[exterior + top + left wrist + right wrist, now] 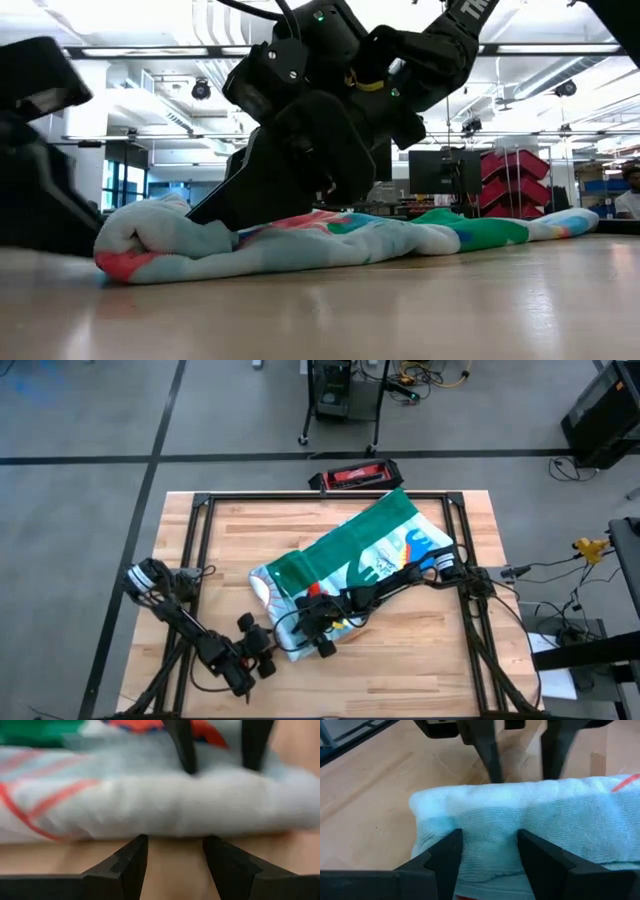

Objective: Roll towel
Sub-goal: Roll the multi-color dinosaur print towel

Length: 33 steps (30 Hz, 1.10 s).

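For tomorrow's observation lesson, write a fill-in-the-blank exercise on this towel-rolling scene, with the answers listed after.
1. The towel lies on a table made of ____.
2. The folded-over flap shows the towel's plain ____ back.
3. The left hand and the right hand face each other across the towel's ____ end.
4. Both hands' fingers are ____.

Answers: wood; green; rolled; open
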Available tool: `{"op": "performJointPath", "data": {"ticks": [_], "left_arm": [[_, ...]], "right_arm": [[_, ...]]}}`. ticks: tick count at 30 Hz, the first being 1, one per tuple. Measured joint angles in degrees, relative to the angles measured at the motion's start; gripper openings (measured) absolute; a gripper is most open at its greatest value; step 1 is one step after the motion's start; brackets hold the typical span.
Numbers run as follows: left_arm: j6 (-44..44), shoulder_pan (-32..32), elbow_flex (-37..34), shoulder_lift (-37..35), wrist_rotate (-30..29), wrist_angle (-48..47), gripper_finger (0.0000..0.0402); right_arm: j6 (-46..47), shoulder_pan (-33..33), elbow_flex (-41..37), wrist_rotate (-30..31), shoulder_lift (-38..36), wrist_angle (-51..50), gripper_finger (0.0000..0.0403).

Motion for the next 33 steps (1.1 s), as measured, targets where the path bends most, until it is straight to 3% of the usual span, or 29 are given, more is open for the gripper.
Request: {"op": "performJointPath", "data": {"ticks": [5, 15, 26, 33], "left_arm": [[0.05, 0.58, 0.0, -0.35, -4.35, 0.37, 0.018], [1.49, 1.14, 0.24, -0.42, -6.85, 1.37, 0.0169], [1.22, 0.49, 0.33, -6.29, -2.41, -6.03, 0.0172], [0.12, -0.13, 0.35, -10.25, 5.67, -12.6, 0.0159]], "right_arm": [[0.04, 0.0, -0.07, 0.16, 0.04, 0.41, 0.0181], [0.07, 0.16, -0.11, 0.28, -0.03, 0.32, 0.0181], [-0.11, 0.19, 0.49, 0.02, -3.1, -3.67, 0.0181], [-4.05, -1.54, 4.15, -3.31, -3.7, -3.38, 0.0181]]}}
